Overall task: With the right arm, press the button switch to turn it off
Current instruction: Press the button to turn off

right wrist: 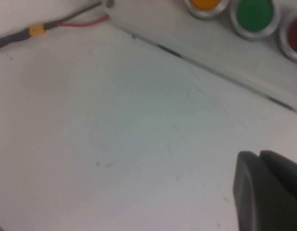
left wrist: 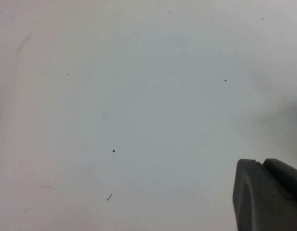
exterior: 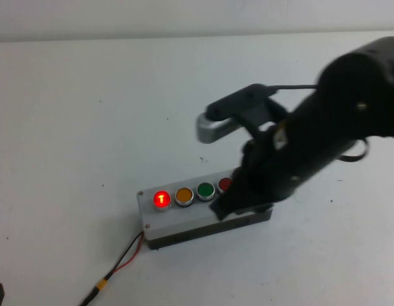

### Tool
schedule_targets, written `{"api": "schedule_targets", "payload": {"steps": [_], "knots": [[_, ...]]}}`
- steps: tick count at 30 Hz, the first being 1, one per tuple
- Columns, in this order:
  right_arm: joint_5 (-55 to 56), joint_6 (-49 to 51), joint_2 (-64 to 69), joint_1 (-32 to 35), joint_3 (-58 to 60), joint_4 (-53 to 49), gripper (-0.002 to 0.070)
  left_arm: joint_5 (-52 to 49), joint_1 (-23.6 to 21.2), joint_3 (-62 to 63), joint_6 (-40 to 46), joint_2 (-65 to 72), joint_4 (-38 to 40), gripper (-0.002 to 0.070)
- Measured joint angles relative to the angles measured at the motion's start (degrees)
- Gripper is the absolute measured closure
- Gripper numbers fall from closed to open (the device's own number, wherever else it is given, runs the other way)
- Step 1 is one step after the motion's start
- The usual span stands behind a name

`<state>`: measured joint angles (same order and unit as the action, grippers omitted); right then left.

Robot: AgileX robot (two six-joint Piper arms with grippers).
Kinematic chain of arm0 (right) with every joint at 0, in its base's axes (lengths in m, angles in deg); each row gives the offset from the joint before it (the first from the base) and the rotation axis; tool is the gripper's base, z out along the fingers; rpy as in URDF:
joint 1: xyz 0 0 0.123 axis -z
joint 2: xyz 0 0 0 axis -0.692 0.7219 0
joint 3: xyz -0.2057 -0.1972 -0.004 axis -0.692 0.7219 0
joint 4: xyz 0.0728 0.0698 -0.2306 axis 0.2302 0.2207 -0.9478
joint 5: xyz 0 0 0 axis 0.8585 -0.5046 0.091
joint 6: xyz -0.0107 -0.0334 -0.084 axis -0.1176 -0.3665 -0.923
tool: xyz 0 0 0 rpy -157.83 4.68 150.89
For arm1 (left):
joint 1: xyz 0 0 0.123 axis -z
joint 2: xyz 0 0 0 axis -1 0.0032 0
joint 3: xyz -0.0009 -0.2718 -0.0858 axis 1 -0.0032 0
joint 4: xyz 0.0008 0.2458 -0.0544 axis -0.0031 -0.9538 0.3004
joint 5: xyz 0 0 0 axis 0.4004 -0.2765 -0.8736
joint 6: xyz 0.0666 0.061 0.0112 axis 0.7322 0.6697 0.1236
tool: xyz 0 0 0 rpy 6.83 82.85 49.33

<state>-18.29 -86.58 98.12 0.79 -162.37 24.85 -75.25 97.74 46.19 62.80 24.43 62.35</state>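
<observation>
The button switch (exterior: 161,199) glows bright red at the left end of the grey button box (exterior: 184,222). My right arm reaches in from the right. Its gripper (exterior: 220,210) is shut and empty, low over the box's right part and well to the right of the glowing button. In the right wrist view the shut right gripper (right wrist: 258,157) hangs over bare table in front of the box (right wrist: 211,53); the glowing button is out of that view. My left gripper (left wrist: 260,162) is shut and empty over bare table, and is not seen in the high view.
To the right of the glowing button sit an orange button (exterior: 184,196), a green button (exterior: 205,190) and a darker red button (exterior: 225,185), partly covered by the arm. A red and black wire (exterior: 124,258) leaves the box's left front corner toward the table's near edge.
</observation>
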Motion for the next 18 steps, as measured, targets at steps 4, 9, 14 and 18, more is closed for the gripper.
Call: {"api": "schedule_targets", "payload": {"steps": [4,9,14,18], "knots": [[-1.11,0.21,9.98,-4.2,-9.87,-1.27,0.0691,0.0,0.0,0.0,0.0,0.0,0.0,0.0677],[-3.14,0.21,19.03,-5.53,-21.13,-1.68,0.0691,0.0,0.0,0.0,0.0,0.0,0.0,0.0677],[-6.48,0.21,27.21,-5.6,-30.73,-1.92,0.0691,0.0,0.0,0.0,0.0,0.0,0.0,0.0677],[-8.34,0.21,31.34,-5.6,-35.69,-2.27,0.0691,0.0,0.0,0.0,0.0,0.0,0.0,0.0677]]}}
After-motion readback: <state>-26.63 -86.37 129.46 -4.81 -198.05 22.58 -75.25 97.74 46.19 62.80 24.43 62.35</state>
